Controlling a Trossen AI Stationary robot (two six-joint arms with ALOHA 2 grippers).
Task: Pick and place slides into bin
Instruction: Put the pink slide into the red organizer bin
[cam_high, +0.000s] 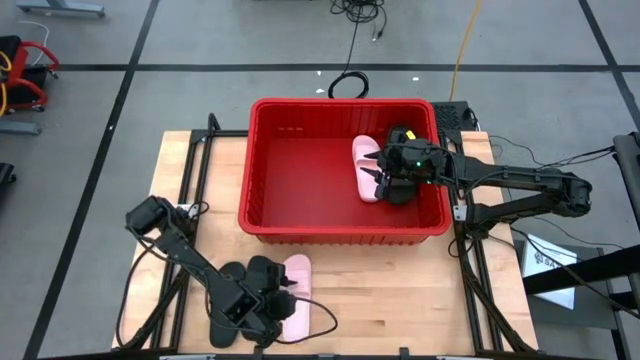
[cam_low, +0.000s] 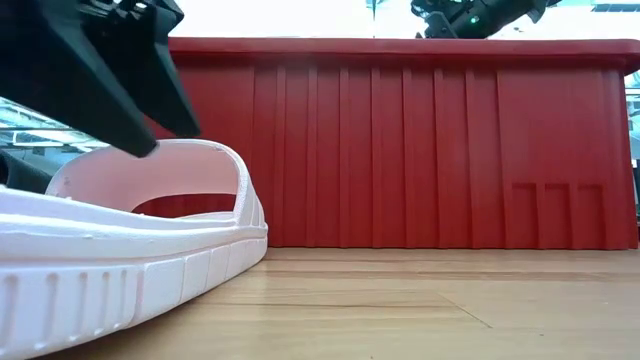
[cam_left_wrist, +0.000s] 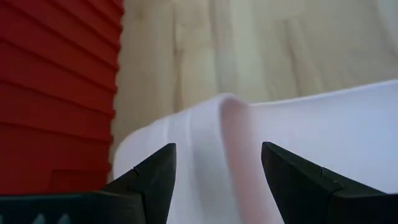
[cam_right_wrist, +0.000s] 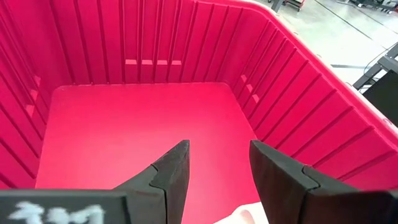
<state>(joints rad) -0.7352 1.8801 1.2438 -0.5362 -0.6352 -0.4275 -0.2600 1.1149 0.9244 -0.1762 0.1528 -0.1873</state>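
Observation:
A pale pink slide (cam_high: 303, 297) lies on the table near its front edge, sole down, in front of the red bin (cam_high: 340, 103). My left gripper (cam_left_wrist: 217, 149) is open just above it, slanting down, with a finger on each side of the slide's strap (cam_low: 200, 160). Black slides (cam_high: 240, 273) lie just to its left, partly under my left arm. A second pink slide (cam_high: 364, 160) rests on the bin's floor at the right. My right gripper (cam_right_wrist: 219, 149) hangs open above it, holding nothing. My left gripper stands astride the pink slide's strap (cam_left_wrist: 227, 115), coming from above and slanting to the right. Whether a fingertip (cam_low: 140, 140) touches the strap I cannot tell. The slide lies flat on the table.
The bin's near wall (cam_low: 420, 150) rises close behind the pink slide on the table. Bare wood lies to the right of that slide (cam_high: 400, 290). Most of the bin's floor (cam_right_wrist: 143, 130) is bare.

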